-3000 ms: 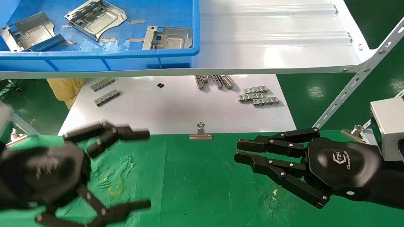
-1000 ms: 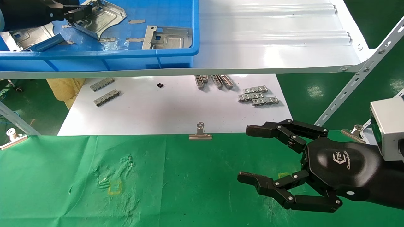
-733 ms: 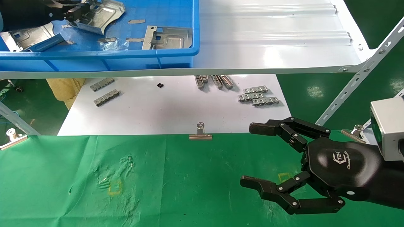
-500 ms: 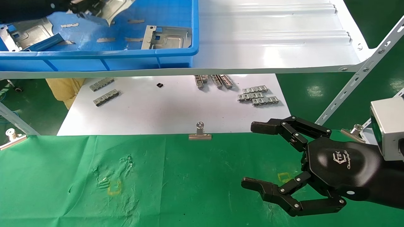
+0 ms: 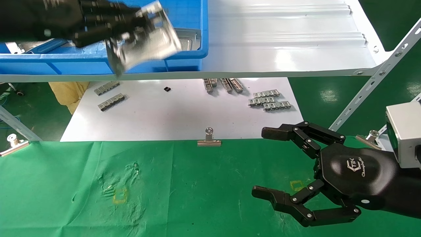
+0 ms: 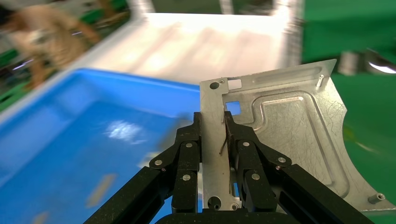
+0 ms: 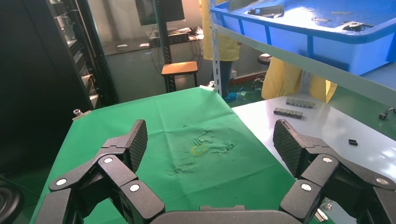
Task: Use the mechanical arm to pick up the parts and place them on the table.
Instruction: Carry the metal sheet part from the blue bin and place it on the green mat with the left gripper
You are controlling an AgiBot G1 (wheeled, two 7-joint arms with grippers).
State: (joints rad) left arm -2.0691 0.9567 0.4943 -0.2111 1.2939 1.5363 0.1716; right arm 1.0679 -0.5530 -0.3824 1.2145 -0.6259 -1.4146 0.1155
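My left gripper (image 5: pixel 113 28) is a glossy black hand, raised over the front rim of the blue bin (image 5: pixel 184 56). It is shut on a silvery stamped metal part (image 5: pixel 148 41), which hangs tilted in the air. In the left wrist view the fingers (image 6: pixel 189 144) pinch the part's flat edge (image 6: pixel 280 135). Another part (image 5: pixel 187 34) lies in the bin, mostly hidden. My right gripper (image 5: pixel 266 164) is open and empty, high over the right side of the green cloth table (image 5: pixel 184 191); it also shows in the right wrist view (image 7: pixel 210 144).
The bin stands on a white ribbed shelf (image 5: pixel 283 36). Below it, a white board (image 5: pixel 177 112) carries small silver linked strips (image 5: pixel 268 100). A silver binder clip (image 5: pixel 209 138) sits at the cloth's far edge. Yellow square marks (image 5: pixel 120 196) are on the cloth.
My left gripper has closed on a part in the bin, lifted it and carried it rightward over the bin's front rim. My right gripper has opened wide and holds still.
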